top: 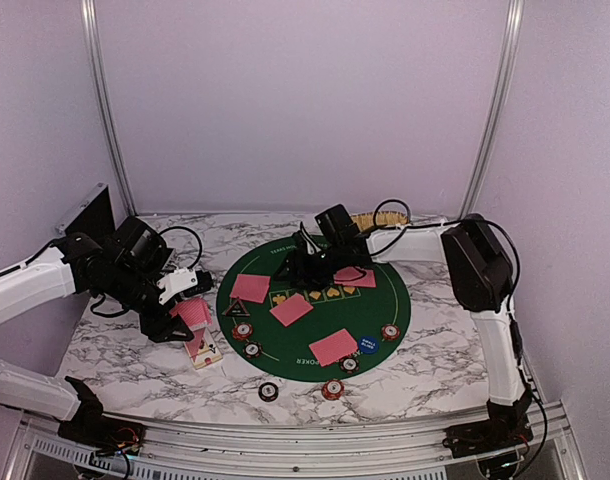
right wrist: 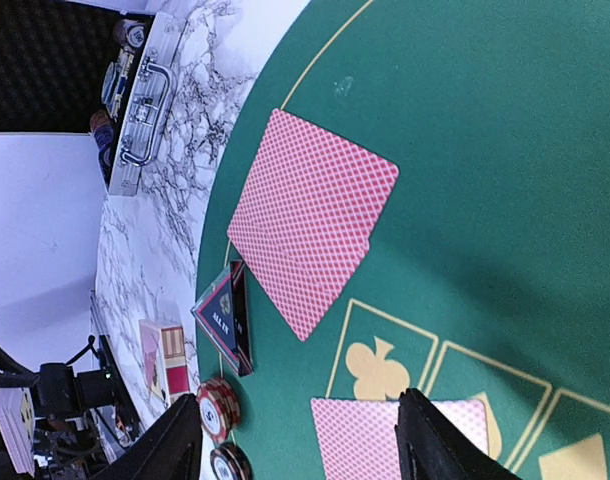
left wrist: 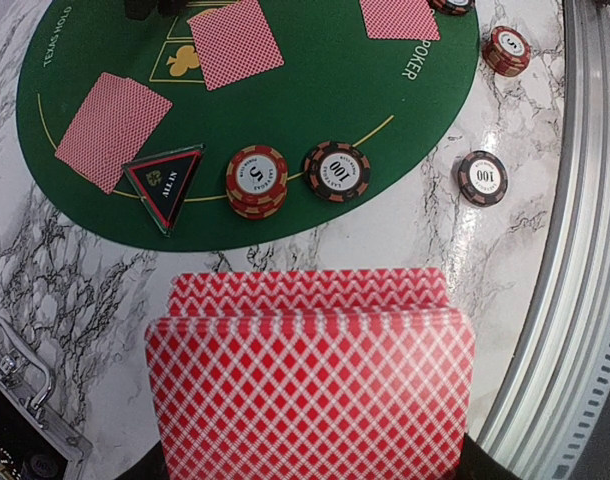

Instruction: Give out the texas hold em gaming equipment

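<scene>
My left gripper (top: 185, 318) is shut on a fanned stack of red-backed playing cards (left wrist: 310, 390), held over the marble left of the green mat (top: 385, 300). Single cards (top: 250, 288) (top: 291, 309) (top: 332, 346) lie face down on the mat. A black-triangle button (left wrist: 165, 182) sits beside two chip stacks (left wrist: 256, 180) (left wrist: 337, 170). A blue button (top: 367, 344) lies near the mat's front right. My right gripper (right wrist: 300, 445) hangs open over the mat's far side, above a face-down card (right wrist: 395, 440), with nothing between its fingers.
Two loose chips (top: 269, 392) (top: 332, 389) lie on the marble in front of the mat. A card box (top: 205, 350) lies under my left gripper. An open metal case (right wrist: 135, 100) with chips stands at the far left. A tan tray (top: 377, 217) sits behind the right arm.
</scene>
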### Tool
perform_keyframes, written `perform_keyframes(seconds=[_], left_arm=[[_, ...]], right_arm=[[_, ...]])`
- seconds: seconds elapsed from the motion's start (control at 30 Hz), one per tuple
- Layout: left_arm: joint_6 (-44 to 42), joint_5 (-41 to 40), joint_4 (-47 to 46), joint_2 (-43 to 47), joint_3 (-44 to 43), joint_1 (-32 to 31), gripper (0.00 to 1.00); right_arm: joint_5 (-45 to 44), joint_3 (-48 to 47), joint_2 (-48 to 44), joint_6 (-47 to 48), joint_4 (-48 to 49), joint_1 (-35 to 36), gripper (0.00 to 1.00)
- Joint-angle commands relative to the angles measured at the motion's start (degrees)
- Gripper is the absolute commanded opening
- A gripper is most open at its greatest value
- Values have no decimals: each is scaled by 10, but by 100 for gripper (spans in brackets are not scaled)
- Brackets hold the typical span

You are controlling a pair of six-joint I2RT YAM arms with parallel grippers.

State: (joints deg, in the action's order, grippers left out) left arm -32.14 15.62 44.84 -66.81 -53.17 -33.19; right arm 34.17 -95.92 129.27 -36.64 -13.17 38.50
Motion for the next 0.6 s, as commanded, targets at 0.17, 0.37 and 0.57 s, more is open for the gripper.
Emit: perform_keyframes(seconds=[0.17, 0.37, 0.57], left_arm=[[-4, 13, -7, 4, -4, 4, 0], [-4, 13, -7, 4, -3, 5, 0], [-4, 13, -6, 6, -3, 5, 0]], right_arm=[[31, -73, 97, -44, 4, 23, 65], [59, -79, 125, -89, 60, 33, 65], [79, -122, 169, -134, 95, 46, 65]])
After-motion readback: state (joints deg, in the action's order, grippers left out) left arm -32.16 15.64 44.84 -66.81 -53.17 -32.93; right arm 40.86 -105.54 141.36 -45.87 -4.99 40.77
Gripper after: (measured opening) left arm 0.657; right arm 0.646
